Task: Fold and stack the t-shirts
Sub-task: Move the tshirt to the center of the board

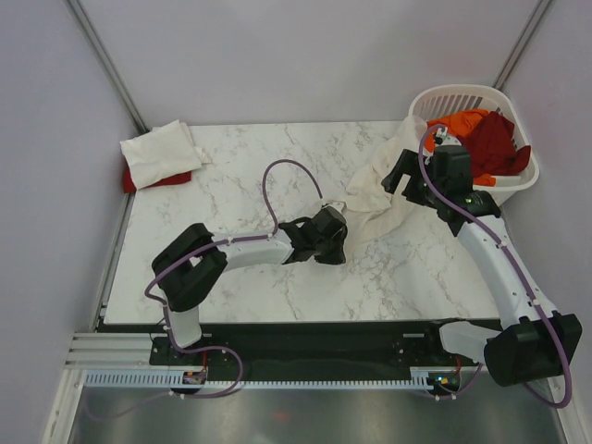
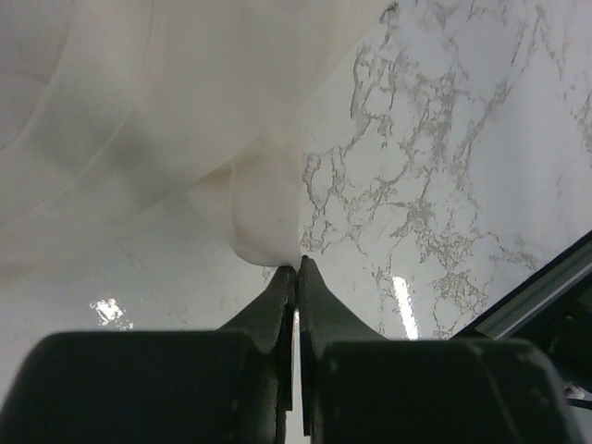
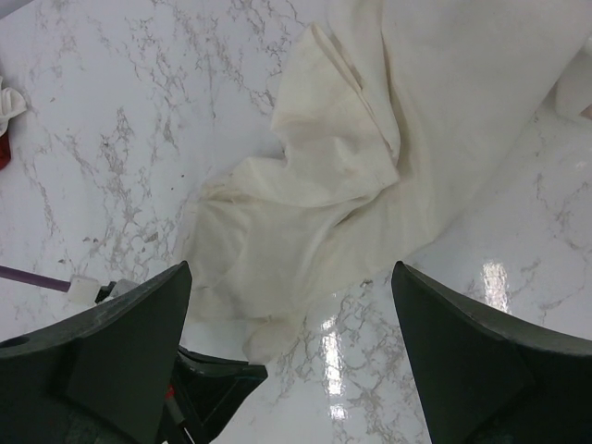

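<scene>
Surface: a white marble-patterned table (image 1: 240,268) with plain pale walls around it.
Item: the cream shirt (image 1: 379,190) lies crumpled right of the table's centre, its far end reaching up beside the basket (image 1: 435,94).
Left gripper (image 2: 298,268): the jaws are pressed together, and a small bunched corner of the cream shirt sits right at their tips; we read this as a pinch on the near corner.
Right gripper (image 3: 287,277): spread wide, hanging over the middle folds of the shirt and gripping nothing.
Weight: we judge it light; one pinched corner should lift it.
Stiffness: none. It is soft cotton that sags and creases wherever it is unsupported.
Slip: we expect it to slide easily on the glossy table, while thin cloth may creep out of a shallow pinch.
Where to hold: we favour a hem or shoulder edge well apart from the pinched corner, so the two grips can draw the cloth flat.
Awaiting: an orange shirt (image 1: 458,120) and a maroon shirt (image 1: 495,143) lie in the basket.
Stacked: a folded white shirt (image 1: 159,153) lies on a red shirt (image 1: 153,180) at the far left corner.
</scene>
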`<state>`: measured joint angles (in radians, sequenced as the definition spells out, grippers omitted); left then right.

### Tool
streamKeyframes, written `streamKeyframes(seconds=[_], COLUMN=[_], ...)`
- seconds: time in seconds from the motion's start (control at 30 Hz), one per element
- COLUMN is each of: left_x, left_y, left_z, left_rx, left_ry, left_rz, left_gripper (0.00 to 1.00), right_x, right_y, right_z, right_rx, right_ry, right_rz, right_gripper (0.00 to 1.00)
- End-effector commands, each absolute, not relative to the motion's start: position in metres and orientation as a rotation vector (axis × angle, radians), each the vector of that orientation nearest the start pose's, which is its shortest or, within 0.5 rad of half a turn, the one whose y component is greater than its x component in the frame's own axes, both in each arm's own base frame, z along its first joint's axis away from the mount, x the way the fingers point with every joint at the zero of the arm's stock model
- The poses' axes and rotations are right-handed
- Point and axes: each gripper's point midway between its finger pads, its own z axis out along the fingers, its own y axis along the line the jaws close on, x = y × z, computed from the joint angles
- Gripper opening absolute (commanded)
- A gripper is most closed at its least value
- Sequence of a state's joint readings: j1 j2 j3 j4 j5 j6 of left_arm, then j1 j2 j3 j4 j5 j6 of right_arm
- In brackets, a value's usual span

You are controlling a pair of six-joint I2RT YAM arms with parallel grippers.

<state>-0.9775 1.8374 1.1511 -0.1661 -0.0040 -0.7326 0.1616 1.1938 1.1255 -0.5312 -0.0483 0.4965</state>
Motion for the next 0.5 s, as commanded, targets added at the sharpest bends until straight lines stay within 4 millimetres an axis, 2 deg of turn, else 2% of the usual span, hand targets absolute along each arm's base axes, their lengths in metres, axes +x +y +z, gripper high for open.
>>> streamKeyframes(seconds=[0.0,0.1,0.13,0.17,0.2,0.23,0.27,0.3,0.33,0.4,0.47], left_x=[0.258,0.275,0.289,0.29,0.298,0.303,0.296,0.299,0.289,0.281,0.275], left_y=[-0.405,-0.354,-0.316,-0.282,-0.248,-0.2,-0.17,-0.134,-0.115,-0.093,-0.085], left_z=[0.103,0.134,0.175,0.181,0.203,0.241,0.253,0.266,0.286,0.281,0.267], left_rx=[0.291,0.209,0.121,0.077,-0.002,-0.102,-0.147,-0.201,-0.232,-0.244,-0.244], left_ry=[2.389,2.352,2.271,2.287,2.222,2.119,2.089,2.032,1.971,1.995,2.043], left_rz=[-0.748,-0.629,-0.623,-0.541,-0.465,-0.415,-0.346,-0.233,-0.221,-0.14,-0.115], left_gripper=[0.02,0.02,0.02,0.02,0.02,0.02,0.02,0.02,0.02,0.02,0.02], right_x=[0.35,0.35,0.35,0.35,0.35,0.35,0.352,0.353,0.354,0.356,0.357], right_y=[0.086,0.085,0.085,0.086,0.089,0.091,0.093,0.095,0.099,0.104,0.109], right_z=[0.239,0.241,0.242,0.241,0.241,0.24,0.235,0.231,0.225,0.216,0.205], right_rx=[0.321,0.324,0.326,0.323,0.318,0.321,0.323,0.321,0.323,0.32,0.326], right_ry=[2.14,2.136,2.133,2.136,2.141,2.146,2.159,2.166,2.184,2.198,2.224], right_rz=[0.432,0.428,0.43,0.436,0.451,0.462,0.471,0.482,0.502,0.513,0.518], right_gripper=[0.98,0.98,0.98,0.98,0.98,0.98,0.98,0.98,0.98,0.98,0.98])
